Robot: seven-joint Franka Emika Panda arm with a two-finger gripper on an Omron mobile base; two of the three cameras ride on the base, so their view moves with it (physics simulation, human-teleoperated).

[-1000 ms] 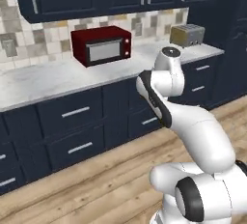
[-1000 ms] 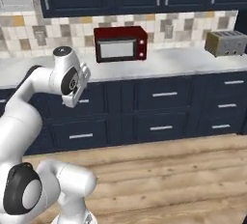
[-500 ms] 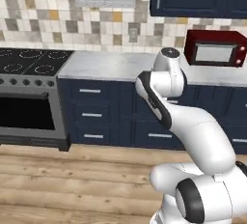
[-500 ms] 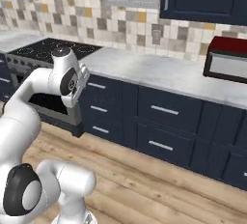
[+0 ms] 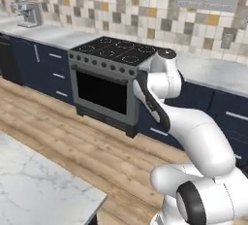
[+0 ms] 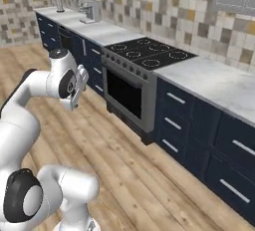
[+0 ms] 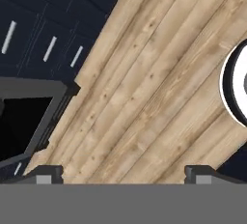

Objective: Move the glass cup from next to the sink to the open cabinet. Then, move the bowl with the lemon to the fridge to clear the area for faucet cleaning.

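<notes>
My gripper is open, its two dark fingertips far apart with nothing between them. It points down at the wooden floor. The arm is folded close to the body, high over the floor, in front of the stove. The glass cup, the bowl with the lemon, the sink, the faucet, the fridge and the open cabinet are out of view.
A black cooktop over a grey oven stands in a run of navy drawers under a white marble counter. A coffee machine sits far left. A marble island corner lies near the base.
The whole picture has shifted as the base moved: microwave and toaster slid out to the right, stove and coffee machine came in. The arm kept its folded pose.
</notes>
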